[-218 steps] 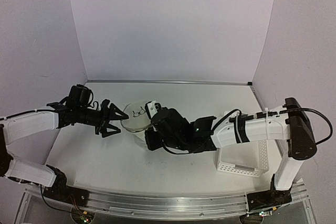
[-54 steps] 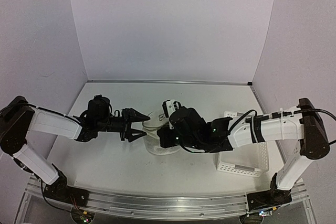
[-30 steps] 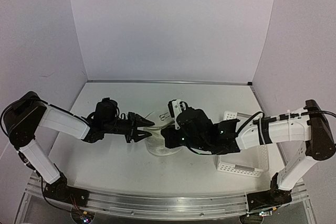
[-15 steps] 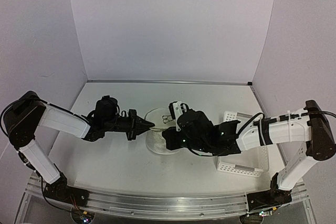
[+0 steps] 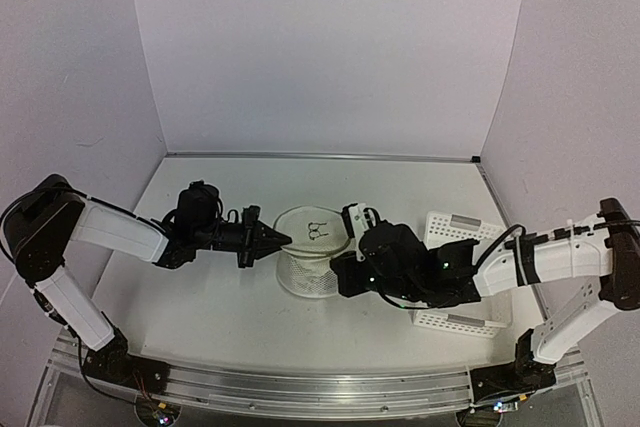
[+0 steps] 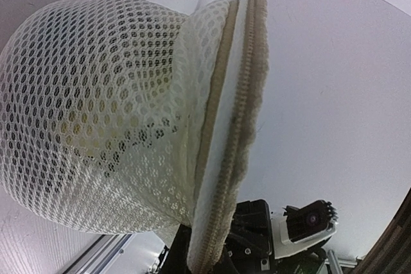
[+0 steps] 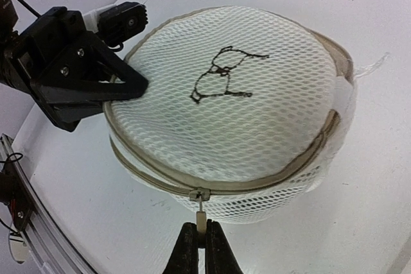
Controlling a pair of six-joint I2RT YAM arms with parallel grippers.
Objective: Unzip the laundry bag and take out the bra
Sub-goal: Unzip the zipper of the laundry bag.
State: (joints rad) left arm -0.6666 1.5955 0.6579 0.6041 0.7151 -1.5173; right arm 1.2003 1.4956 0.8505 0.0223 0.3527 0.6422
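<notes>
The laundry bag (image 5: 312, 252), a round white mesh pouch, stands mid-table with its bra outline (image 7: 225, 78) facing up. My left gripper (image 5: 274, 240) is shut on the left edge of the bag's beige rim (image 6: 239, 107). My right gripper (image 7: 201, 239) is at the bag's near side, shut on the zipper pull (image 7: 201, 217) that hangs from the slider. To the left of the slider the two zipper tapes stand apart. To its right they are joined. The bra is hidden inside the mesh.
A white perforated basket (image 5: 465, 282) lies at the right, partly under my right forearm (image 5: 540, 257). Pale walls close the table at the back and both sides. The table's near rail (image 5: 300, 387) runs along the bottom.
My left gripper has shut on the bag's rim. My right gripper, holding the zipper pull, has drawn back to the right, and the bag's round face now lies flatter and in full view.
</notes>
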